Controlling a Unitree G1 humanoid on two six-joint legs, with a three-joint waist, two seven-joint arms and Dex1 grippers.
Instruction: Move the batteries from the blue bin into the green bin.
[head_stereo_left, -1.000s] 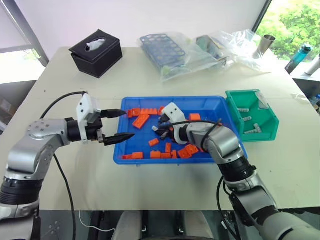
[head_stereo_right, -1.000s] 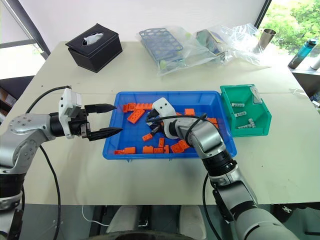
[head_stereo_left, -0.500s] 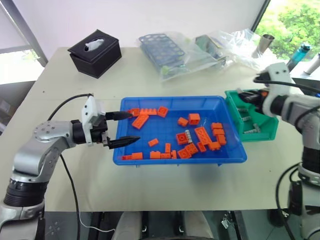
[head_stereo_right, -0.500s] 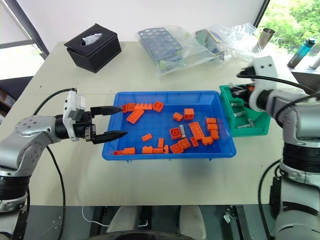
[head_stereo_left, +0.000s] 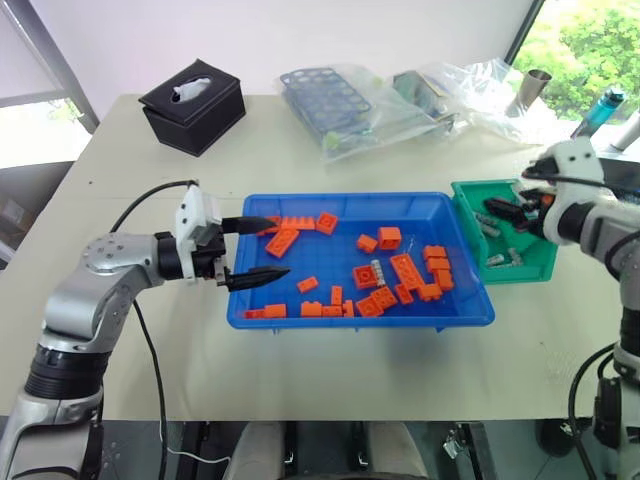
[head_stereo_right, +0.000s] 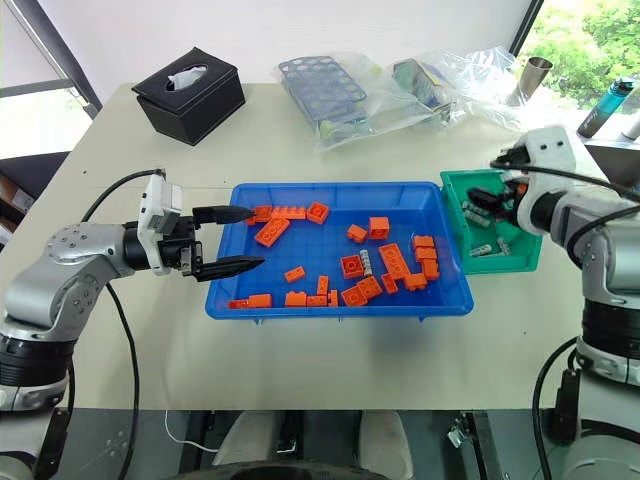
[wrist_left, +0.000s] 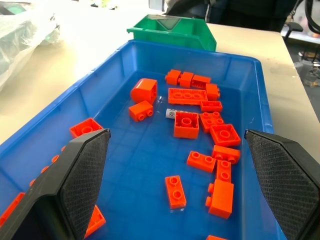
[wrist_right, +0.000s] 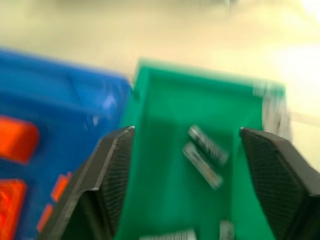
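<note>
Over the green bin (head_stereo_right: 520, 255), at about three o'clock on the table (head_stereo_left: 300, 160) in the head views, the right gripper (head_stereo_left: 512, 209) hangs with its two black fingers spread apart and nothing between them. Its wrist view shows the fingers standing wide on either side of the bin's inside, where two batteries (wrist_right: 204, 153) lie close together on the green floor; more pale shapes at the near edge of that picture are smeared and cut off, so I cannot say how many batteries are there. From the head, several small grey cylinders show in the bin, partly hidden behind the gripper.

At nine o'clock the left gripper (head_stereo_left: 250, 251) points across the rim of the blue bin (head_stereo_left: 340, 318), its fingers well parted and empty, their tips just over the bin's nine o'clock end. In its wrist view the fingers' bases run out of the picture at the bottom.

Orange toy bricks (head_stereo_left: 403, 268) lie scattered through the blue bin, thickest toward three o'clock. One silver battery (head_stereo_left: 377, 272) lies among them, touching or nearly touching an orange brick; whether others are buried under the bricks is hard to tell.

Toward twelve o'clock the table carries a black tissue box (head_stereo_left: 192, 104) at eleven o'clock, and a blue rack with round holes (head_stereo_left: 325, 98) inside a clear plastic bag, whose other contents are hard to make out.
</note>
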